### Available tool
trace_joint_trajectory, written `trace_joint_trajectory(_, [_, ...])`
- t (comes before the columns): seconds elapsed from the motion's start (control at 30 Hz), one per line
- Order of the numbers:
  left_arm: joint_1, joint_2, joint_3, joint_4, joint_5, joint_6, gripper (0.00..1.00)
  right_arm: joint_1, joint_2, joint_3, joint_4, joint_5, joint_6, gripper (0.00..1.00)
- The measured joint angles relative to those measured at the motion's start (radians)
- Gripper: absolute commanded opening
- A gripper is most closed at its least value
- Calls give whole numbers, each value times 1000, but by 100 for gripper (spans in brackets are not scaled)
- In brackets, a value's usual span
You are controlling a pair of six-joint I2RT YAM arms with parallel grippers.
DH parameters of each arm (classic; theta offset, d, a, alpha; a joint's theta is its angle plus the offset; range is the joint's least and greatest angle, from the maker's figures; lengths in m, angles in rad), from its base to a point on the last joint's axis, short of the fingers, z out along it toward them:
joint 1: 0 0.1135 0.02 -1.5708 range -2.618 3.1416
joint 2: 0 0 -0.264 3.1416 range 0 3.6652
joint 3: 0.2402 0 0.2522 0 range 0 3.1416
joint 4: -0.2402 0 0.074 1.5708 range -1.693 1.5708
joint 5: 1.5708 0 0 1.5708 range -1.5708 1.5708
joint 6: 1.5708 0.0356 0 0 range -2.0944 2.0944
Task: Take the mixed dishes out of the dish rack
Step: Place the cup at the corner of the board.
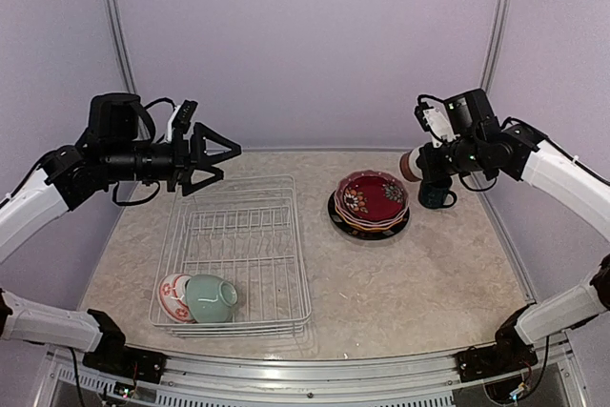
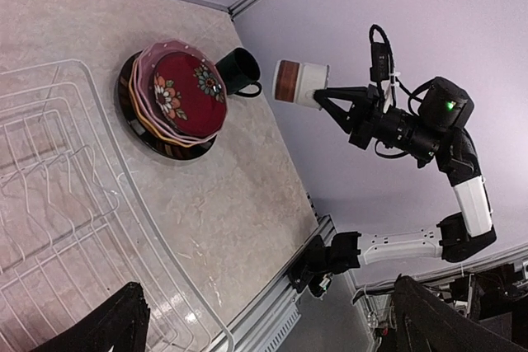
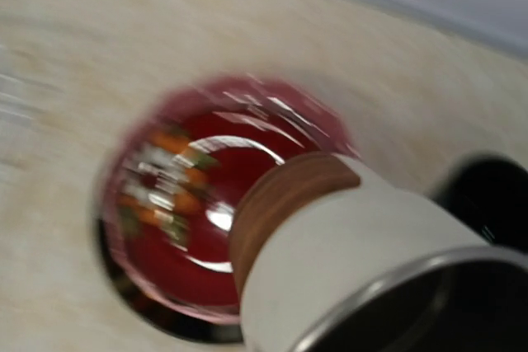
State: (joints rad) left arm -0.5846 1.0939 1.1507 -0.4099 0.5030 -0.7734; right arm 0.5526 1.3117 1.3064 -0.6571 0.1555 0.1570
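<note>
Left gripper (image 1: 227,161) hangs spread wide and empty above the far end of the dish rack (image 1: 301,254). At the near left corner of this white wire rack, a red-patterned white bowl (image 1: 172,296) and a pale-green cup (image 1: 212,298) lie tipped over, touching. Right of the rack, a dark red floral bowl (image 1: 372,195) tops the stacked plates (image 1: 367,229), and a dark teal cup (image 1: 437,197) stands just beside them. Right gripper (image 2: 327,98) pinches a brown-white cup (image 2: 297,82), held sideways in the air.
</note>
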Motion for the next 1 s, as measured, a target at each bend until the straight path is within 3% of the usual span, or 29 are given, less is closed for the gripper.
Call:
trace_joint_trajectory(0.43, [0,91,86,-197,-75,24,99,-163,161,-137,-3,49,-29,0])
trace_joint_trajectory(1.0, [0,127,122,-320,-143,61,99,-201,350,-140,21,119,-97,0])
